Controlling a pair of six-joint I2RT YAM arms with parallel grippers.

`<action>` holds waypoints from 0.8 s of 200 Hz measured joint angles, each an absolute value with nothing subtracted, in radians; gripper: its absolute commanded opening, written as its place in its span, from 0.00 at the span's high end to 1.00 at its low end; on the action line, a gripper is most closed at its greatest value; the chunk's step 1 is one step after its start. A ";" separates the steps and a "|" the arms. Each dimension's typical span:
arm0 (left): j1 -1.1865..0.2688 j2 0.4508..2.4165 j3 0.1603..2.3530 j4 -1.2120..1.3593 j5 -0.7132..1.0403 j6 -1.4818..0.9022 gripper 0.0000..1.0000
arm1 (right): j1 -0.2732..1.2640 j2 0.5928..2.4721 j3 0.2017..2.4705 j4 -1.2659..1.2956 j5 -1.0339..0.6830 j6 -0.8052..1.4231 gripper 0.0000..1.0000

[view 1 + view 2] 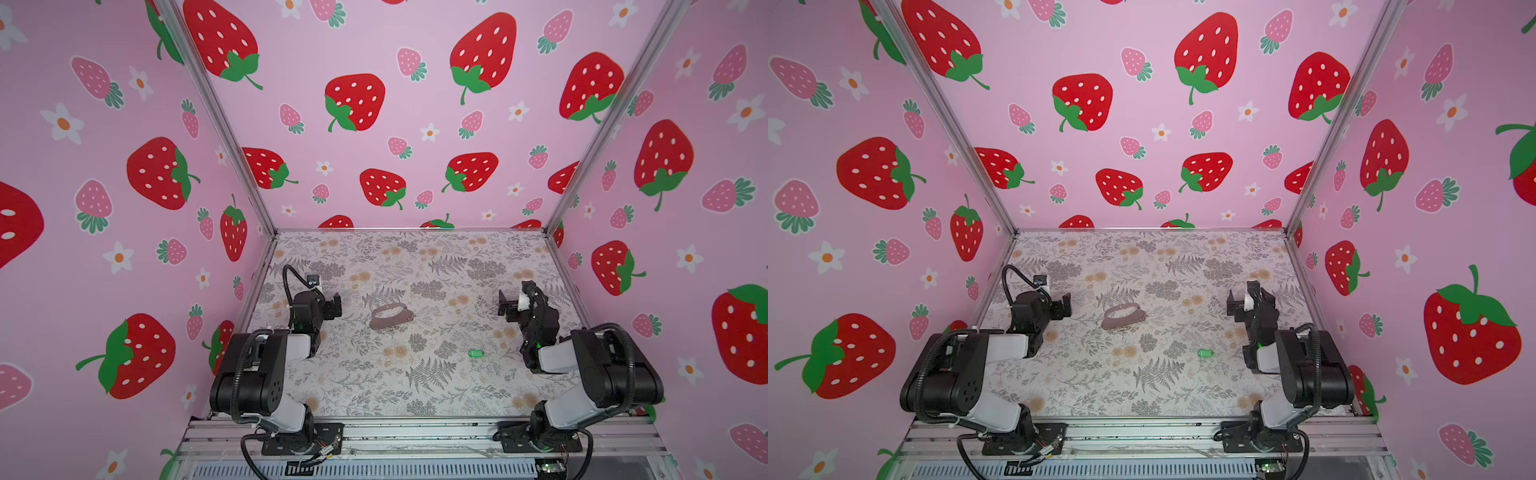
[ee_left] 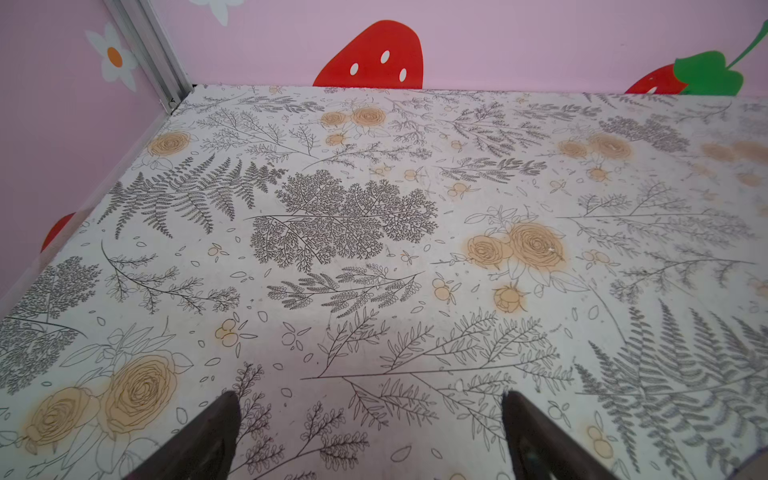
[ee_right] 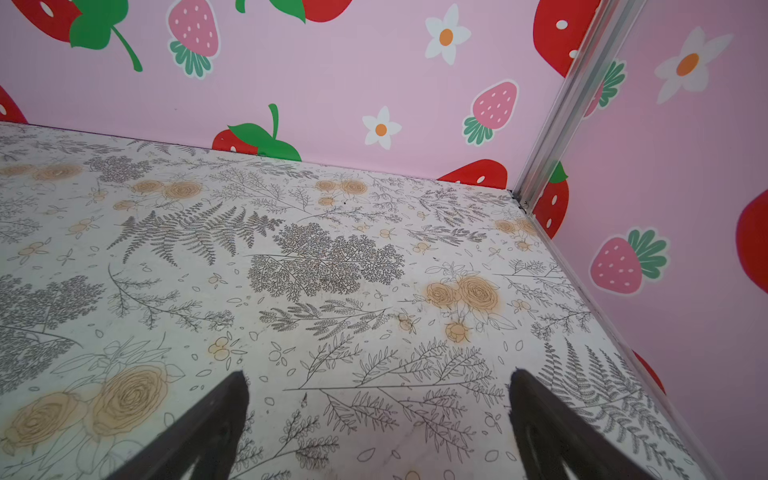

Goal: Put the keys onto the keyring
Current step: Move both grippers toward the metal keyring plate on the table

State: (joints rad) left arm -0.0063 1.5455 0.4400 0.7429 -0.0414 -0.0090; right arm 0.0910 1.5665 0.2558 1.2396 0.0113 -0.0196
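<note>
Bimanual cell at the outset of the task, with nothing yet grasped. The key tag (image 1: 475, 353), bright green, lies flat on the counter (image 1: 374, 390) in the near right part of the work area, close beside the right arm's forearm and well apart from the keyring (image 1: 390, 318). The same layout appears in both top views (tag (image 1: 1205, 353), keyring (image 1: 1122, 318)). The tag's long axis runs roughly across the view from side to side; which end bears its small metal ring is too small to tell. The keyring, a curved taupe strap with metal rings along one edge, rests near the middle of the counter, its long axis likewise across the view, somewhat nearer the left fingers (image 1: 332, 307) than the right fingers (image 1: 506, 305). Both pairs stand wide apart and hold nothing: each wrist view shows two dark fingers (left (image 2: 216, 432), right (image 3: 216, 419)) with only bare patterned counter between them. Neither wrist view shows the tag, and only an edge of the keyring shows in the bottom right corner of the left one, since both arms face the far wall. The deciding relation is that the tag lies nearer the base than the right fingers and slightly toward the centre. The right arm is judged the nearer one, but it would need to draw back and tip down to reach the tag.
</note>
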 measured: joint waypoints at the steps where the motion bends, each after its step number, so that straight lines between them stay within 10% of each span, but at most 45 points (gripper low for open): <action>1: -0.006 1.546 0.440 0.743 -0.041 -0.009 0.01 | 0.091 1.567 0.256 1.240 0.012 -0.020 0.01; 160: -0.002 1.540 0.447 0.714 -0.028 -0.016 0.06 | 0.091 1.563 0.256 1.234 0.004 -0.025 0.01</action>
State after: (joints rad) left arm -0.0017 1.5398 0.4473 0.7139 -0.0277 -0.0158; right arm 0.0914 1.5631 0.2558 1.2339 0.0036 -0.0254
